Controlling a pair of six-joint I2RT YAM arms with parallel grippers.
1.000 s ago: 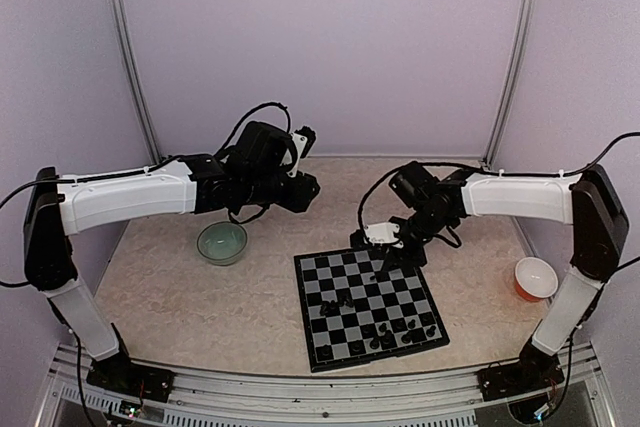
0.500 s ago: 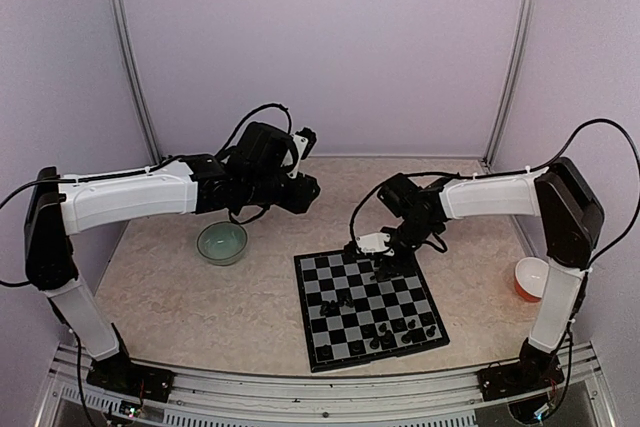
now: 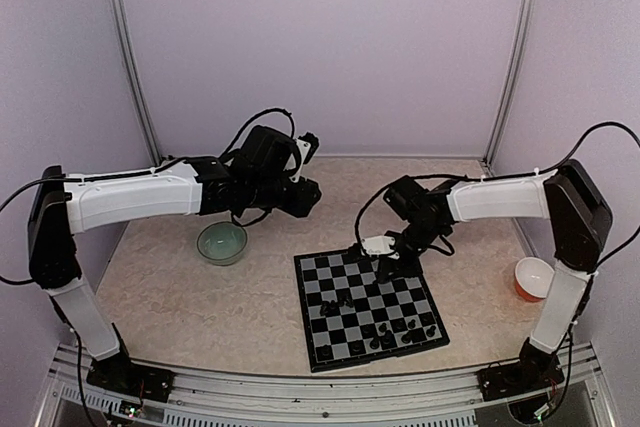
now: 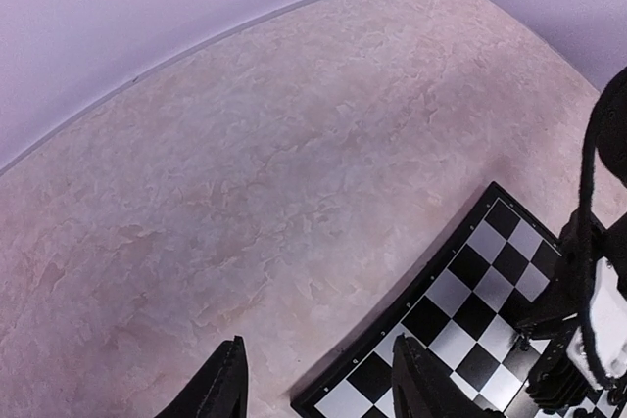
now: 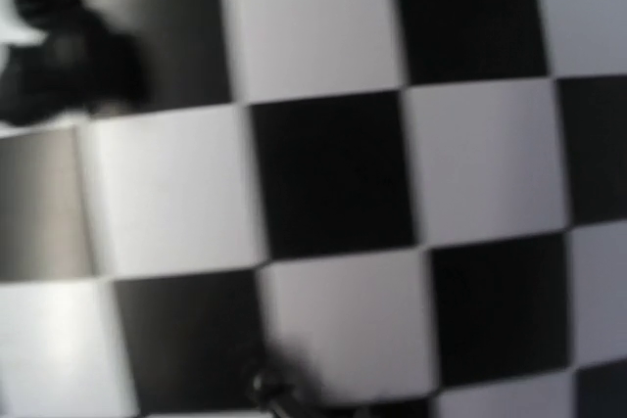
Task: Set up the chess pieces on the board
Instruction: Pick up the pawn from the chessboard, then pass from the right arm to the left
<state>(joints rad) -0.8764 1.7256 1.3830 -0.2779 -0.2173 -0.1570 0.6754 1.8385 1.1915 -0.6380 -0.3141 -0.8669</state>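
The board [image 3: 368, 309] lies near the table's front, right of centre. Several small black chess pieces [image 3: 333, 304] stand at its middle left, and more [image 3: 397, 331] along its near rows. My right gripper [image 3: 388, 269] hangs low over the board's far rows. Its wrist view is blurred and fills with checks; one dark piece [image 5: 69, 61] shows at the upper left, and the fingers cannot be made out. My left gripper [image 3: 308, 195] hovers above the table beyond the board's far left corner [image 4: 470, 291]. It [image 4: 321, 389] is open with nothing between its fingers.
A pale green bowl [image 3: 222, 242] stands on the table left of the board, below the left arm. A red and white cup [image 3: 535, 278] sits at the right edge. The right arm's wrist [image 4: 598, 320] shows at the right of the left wrist view.
The right arm has drawn its upper link in and up, and its gripper has sunk slightly over the board's far rows. The left arm has barely moved.
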